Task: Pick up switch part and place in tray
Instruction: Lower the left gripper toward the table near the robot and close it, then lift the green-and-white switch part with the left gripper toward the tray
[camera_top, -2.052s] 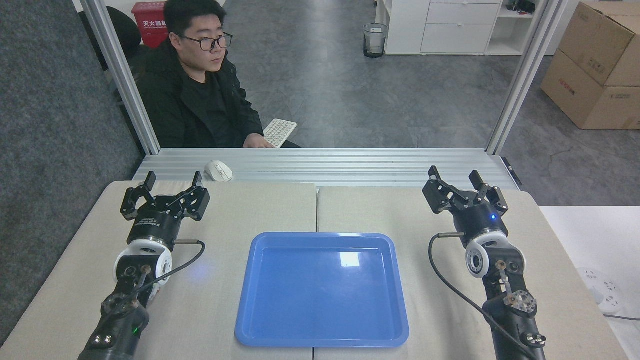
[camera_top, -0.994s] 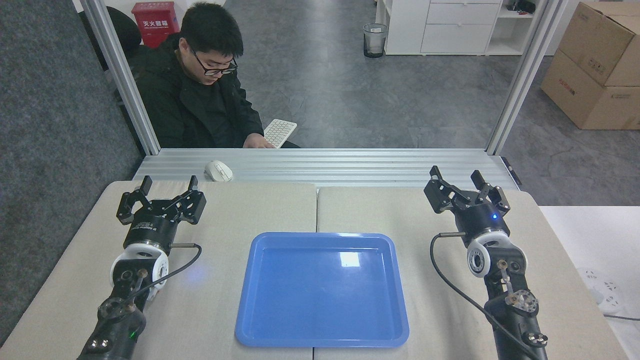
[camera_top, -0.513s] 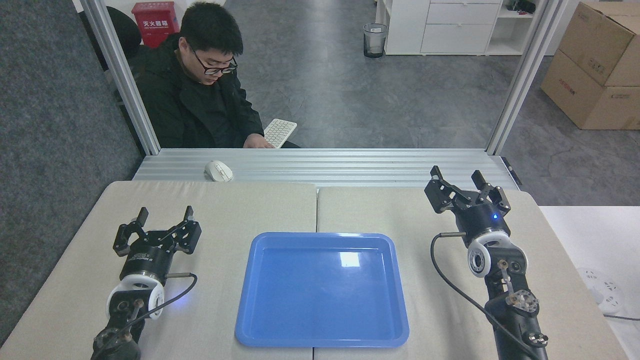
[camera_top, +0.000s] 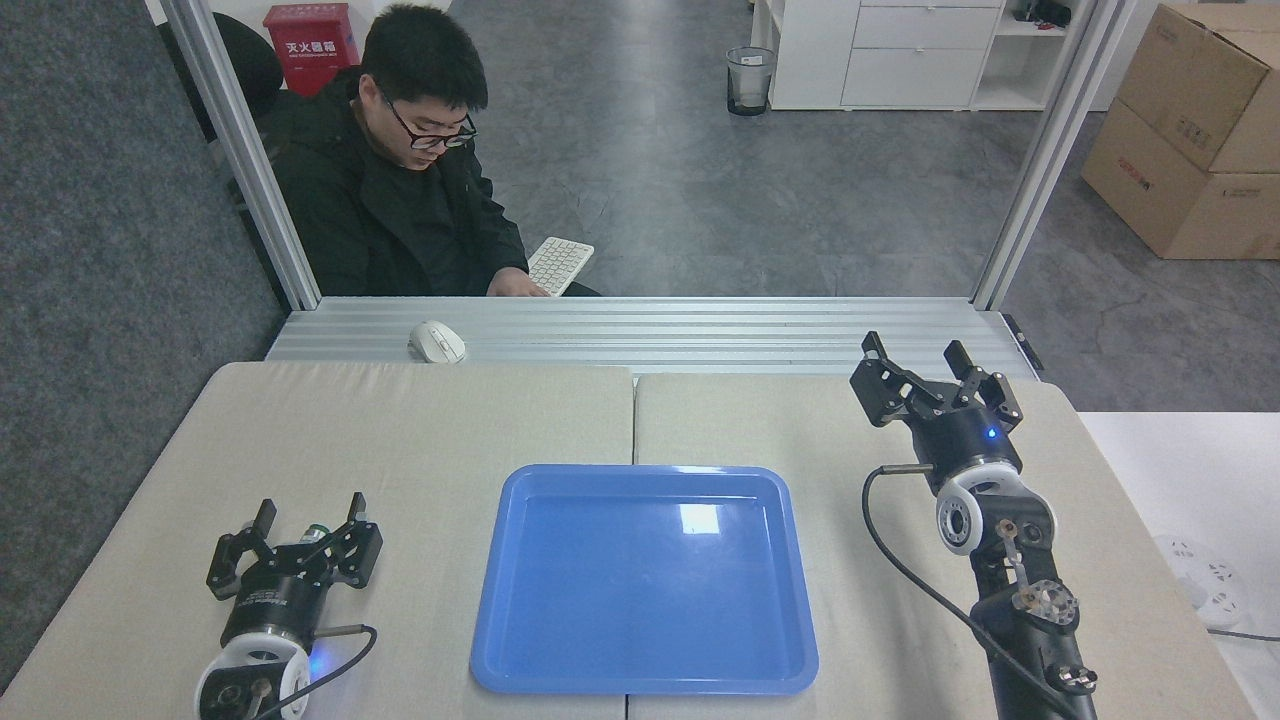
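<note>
Our left gripper (camera_top: 310, 512) sits low over the near-left of the table (camera_top: 440, 420), jaws spread wide. Between the fingers (camera_top: 357, 508) we can see a small green-and-metallic bit, that's the switch part (camera_top: 318, 532), lying on the table below the gripper. Can't tell if the fingers are actually touching it, it's tiny and partly hidden by the gripper body. Nothing is clamped on it afaict, the jaws stand well apart.

The tray (camera_top: 490, 600) is the big glossy blue one in the middle of the table, just to the right of our left gripper, w/ a white light reflection on its floor. The switch part is outside it, on the table side left of the rim.

Our right gripper (camera_top: 920, 358) is up at the far-right of the table, jaws also wide, holding nothing, well apart from the tray. A black cable loops off the right wrist down along the arm.

Past the table there's a ribbed metal ledge w/ a white mouse (camera_top: 436, 342) on its left part. Behind that a person (camera_top: 400, 200) in a black jacket sits looking down, one hand by a white keyboard (camera_top: 559, 265). Cardboard boxes (camera_top: 1195, 130) at far right, a bin (camera_top: 749, 80) on the grey floor further back.
</note>
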